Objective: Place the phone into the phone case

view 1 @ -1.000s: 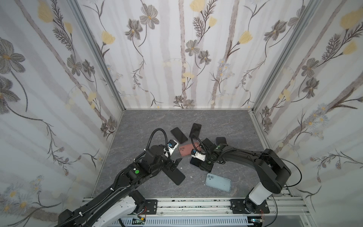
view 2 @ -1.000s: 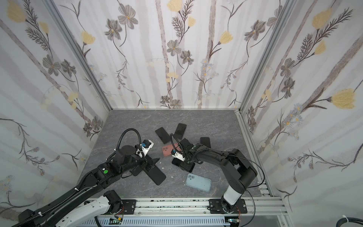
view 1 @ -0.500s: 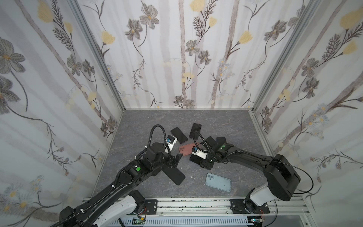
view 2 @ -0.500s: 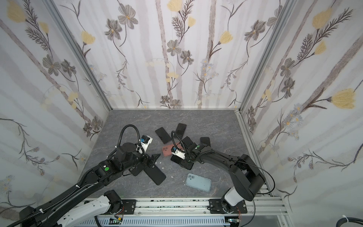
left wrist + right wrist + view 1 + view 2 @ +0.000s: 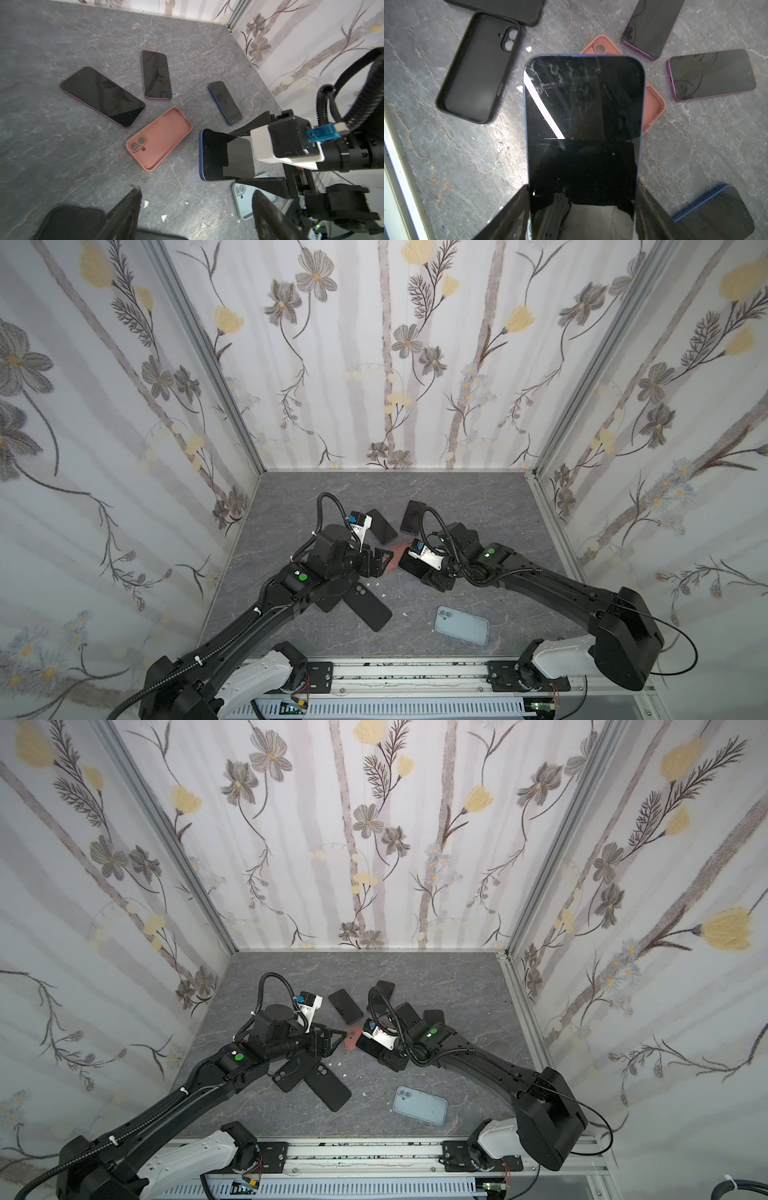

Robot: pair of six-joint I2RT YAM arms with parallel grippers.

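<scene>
My right jaws pinch the blue phone (image 5: 583,124) by its long sides, screen up, just right of the pink phone case (image 5: 160,138). I cannot tell if the phone touches the case. The case lies flat, open side up, in the middle of the desk (image 5: 478,506), between my two arms. My left jaws are spread with nothing in them, close to the case's left end.

Past the case, on the far side, lie a big purple phone (image 5: 101,96) and a small purple phone (image 5: 156,74). A small blue phone (image 5: 225,102) lies far right. Near left, an open black case (image 5: 477,68) touches another black case (image 5: 500,8). A light blue case (image 5: 461,625) lies near, right of the middle.
</scene>
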